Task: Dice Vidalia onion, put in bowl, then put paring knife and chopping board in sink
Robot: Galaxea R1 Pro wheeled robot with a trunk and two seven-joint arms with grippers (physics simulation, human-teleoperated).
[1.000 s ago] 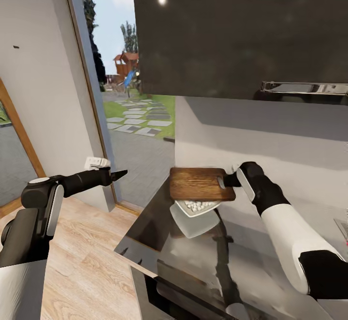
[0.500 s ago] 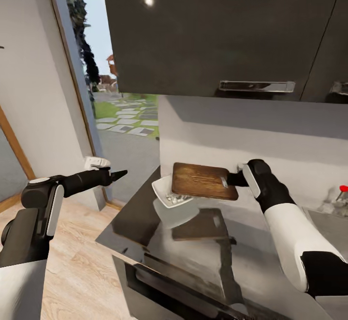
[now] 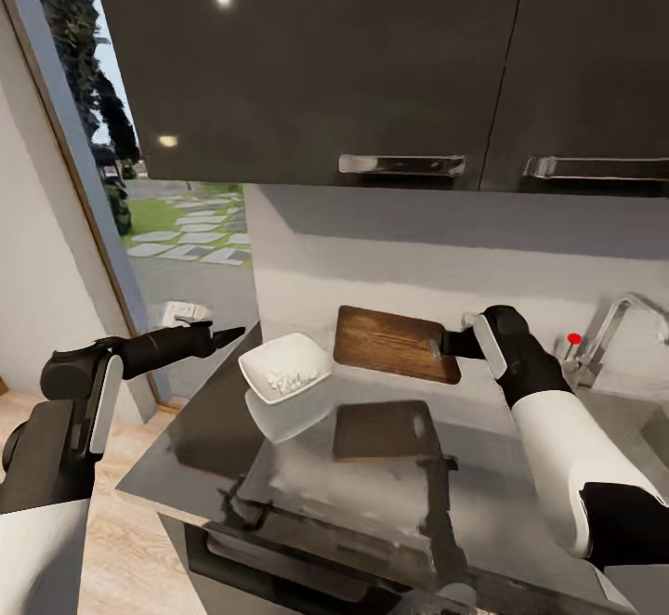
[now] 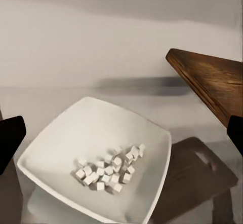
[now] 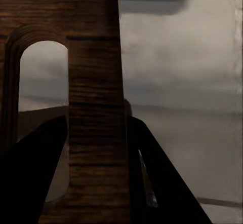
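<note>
Right jaws clamp the chopping board (image 3: 395, 344) aloft mid-frame; left jaws look open, empty. Diced onion (image 4: 110, 171) is in the bowl (image 3: 279, 361); sinking board and knife remains.

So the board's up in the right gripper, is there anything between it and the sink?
Nothing visible. The chopping board hangs above the countertop, held at its handle end by the right gripper. The sink lies right of the arm, the bowl on the board's other side.

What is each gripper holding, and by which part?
The right gripper holds the chopping board by its handle-hole end, above the countertop. The left gripper holds nothing.
</note>
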